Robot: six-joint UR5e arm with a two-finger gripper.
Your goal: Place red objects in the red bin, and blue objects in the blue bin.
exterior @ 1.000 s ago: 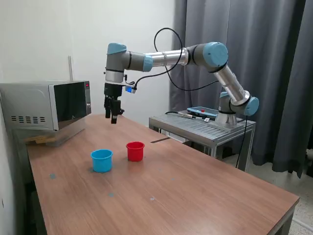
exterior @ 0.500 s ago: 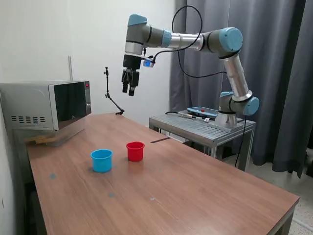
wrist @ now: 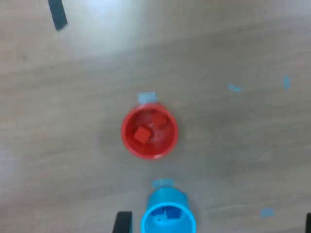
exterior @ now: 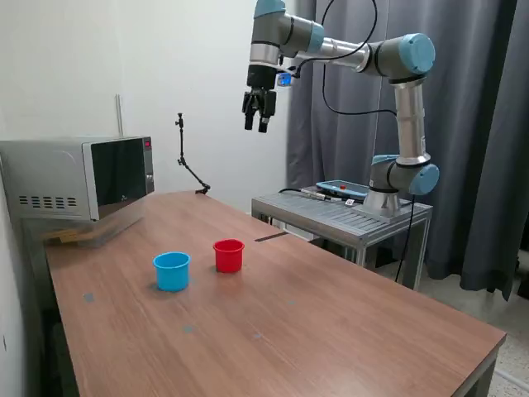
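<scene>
You see two tiny plain red cubes (wrist: pixel 148 127) lying inside the small round red plastic cup (exterior: pixel 229 255), and dark blue cubes (wrist: pixel 167 214) inside the light blue plastic cup (exterior: pixel 172 270) just beside it on the wooden worktop (exterior: pixel 331 331). They look light, rigid, graspable across flat faces; cubes have no long axis, and both cups stand upright, mouths up. The pincer (exterior: pixel 255 122) hangs high above, holding nothing, its fingers fully parted.

Smooth plastic red bin (exterior: pixel 229 255) and blue bin (exterior: pixel 172 270) are sitting on a wood-grain surface (exterior: pixel 331 331), which is showing a soft sheen.
</scene>
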